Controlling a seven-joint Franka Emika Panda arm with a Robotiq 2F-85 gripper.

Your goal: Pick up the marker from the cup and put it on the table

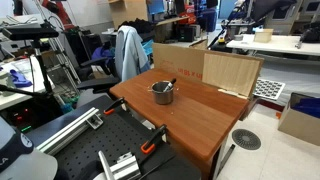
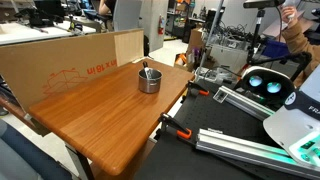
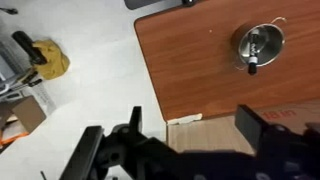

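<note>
In the wrist view our end effector (image 3: 195, 135) hangs released, jaws wide and empty. The marker (image 3: 252, 63) leans in the cup (image 3: 263, 40) on the worktop (image 3: 190, 70), at about one o'clock from us. Its long axis seemingly runs twelve to six.

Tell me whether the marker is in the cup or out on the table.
In the cup. The marker leans on the rim of the cup, its top poking out, in all three views.
</note>
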